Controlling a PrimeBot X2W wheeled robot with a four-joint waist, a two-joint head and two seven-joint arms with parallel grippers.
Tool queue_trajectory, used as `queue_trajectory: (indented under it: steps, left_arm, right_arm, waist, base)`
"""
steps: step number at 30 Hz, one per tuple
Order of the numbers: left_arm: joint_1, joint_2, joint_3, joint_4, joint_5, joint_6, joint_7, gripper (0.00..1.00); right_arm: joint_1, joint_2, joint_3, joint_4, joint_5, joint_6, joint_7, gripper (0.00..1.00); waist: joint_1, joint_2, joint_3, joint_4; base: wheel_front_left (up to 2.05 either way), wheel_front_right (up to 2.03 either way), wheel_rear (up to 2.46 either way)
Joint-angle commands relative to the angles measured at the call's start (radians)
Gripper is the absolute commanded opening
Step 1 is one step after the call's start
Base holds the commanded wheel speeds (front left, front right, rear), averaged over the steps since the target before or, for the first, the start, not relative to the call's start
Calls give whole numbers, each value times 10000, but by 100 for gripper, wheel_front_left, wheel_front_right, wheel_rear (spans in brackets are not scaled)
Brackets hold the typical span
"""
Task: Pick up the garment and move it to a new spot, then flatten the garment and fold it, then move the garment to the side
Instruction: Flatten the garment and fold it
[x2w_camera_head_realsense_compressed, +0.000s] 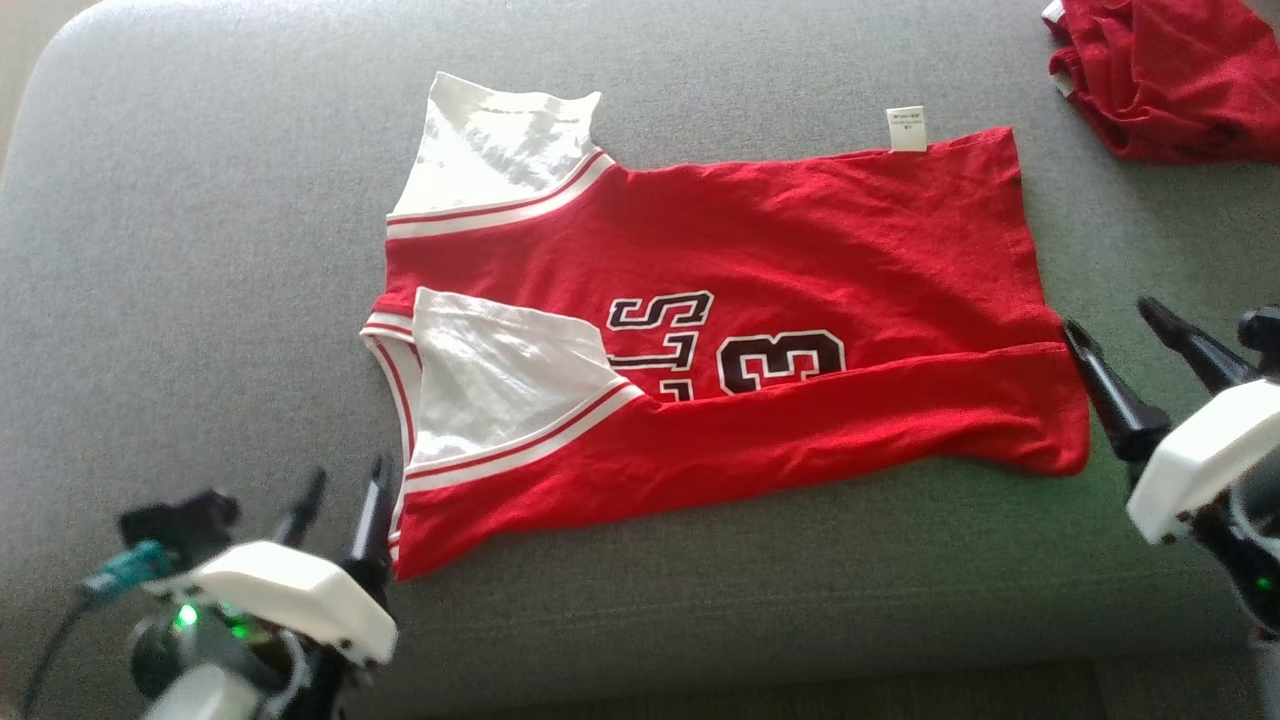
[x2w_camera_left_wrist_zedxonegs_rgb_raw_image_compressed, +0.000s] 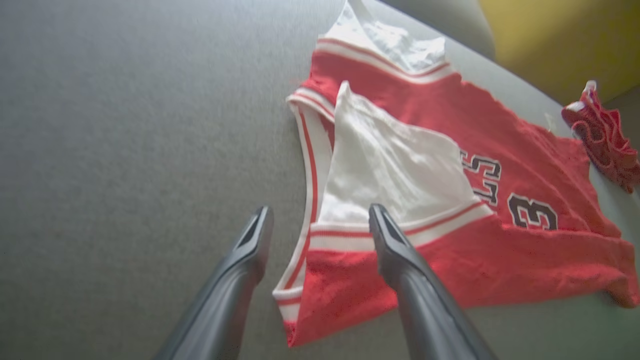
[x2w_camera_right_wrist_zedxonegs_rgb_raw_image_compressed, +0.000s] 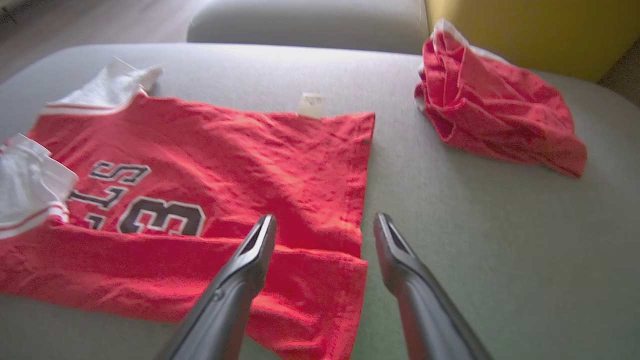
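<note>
Shirt (x2w_camera_head_realsense_compressed: 700, 350) lies flat, one side folded, between left claw (x2w_camera_head_realsense_compressed: 349, 470) and right claw (x2w_camera_head_realsense_compressed: 1108, 314), both open; I think more folding is needed.

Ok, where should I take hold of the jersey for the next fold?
Likely the near, doubled edge of the jersey, at both ends: left gripper on the striped armhole corner from the left, right gripper on the hem corner from the right. That edge lies straight, beside both open grippers.
</note>
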Motion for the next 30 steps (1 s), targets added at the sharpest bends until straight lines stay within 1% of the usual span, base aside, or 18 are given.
queue_trajectory:
  steps: [1,5,8,11,15,18,24,26,27,30]
  left_arm:
    - [-606,333,591,-424,73,42,-124,100]
    - [-1640,958,851,-723,400,-10,215,100]
    - [-2844,1378,888,-761,657,-200,722,100]
    - [-4227,1636,718,-508,810,-708,1330,100]
    - [-6239,1458,307,392,694,-1658,2222,100]
    - [-7713,1181,-47,1546,806,-2168,2791,100]
    - [-9900,900,-975,4378,1556,-2870,3879,100]
    - [-10391,832,-1194,5275,1733,-3036,4160,100]
    - [-10391,832,-1194,5275,1733,-3036,4160,100]
    - [-11026,881,-1444,6451,2078,-3222,4342,100]
  right_arm:
    - [-84,-27,152,-420,-68,-4,-199,100]
    - [-224,111,635,-430,-416,-4,-705,100]
    - [-396,266,910,-356,-513,-4,-979,100]
    - [-586,321,1202,-326,-457,-4,-1123,100]
    - [-810,187,1511,-262,-300,-4,-1190,100]
    - [-1027,108,1664,-258,-172,-4,-1276,100]
    - [-1424,49,2017,-264,17,-4,-1368,100]
    - [-1524,57,2103,-266,81,-4,-1408,100]
    - [-1524,57,2103,-266,81,-4,-1408,100]
    - [-1681,66,2228,-304,152,-4,-1483,100]
  waist:
    - [0,-1,-23,-21]
    - [0,-1,2,-121]
    - [0,-1,174,-257]
    - [0,-1,435,-424]
    - [0,-1,821,-598]
    - [0,-1,1120,-787]
    - [0,-1,1706,-1281]
    - [0,-1,1893,-1439]
    - [0,-1,1893,-1439]
    - [0,-1,2197,-1686]
  base:
    - [0,0,0]
    - [0,0,0]
    - [0,0,0]
    - [0,0,0]
    - [0,0,0]
    - [0,0,0]
    - [0,0,0]
    - [0,0,0]
    - [0,0,0]
    - [0,0,0]
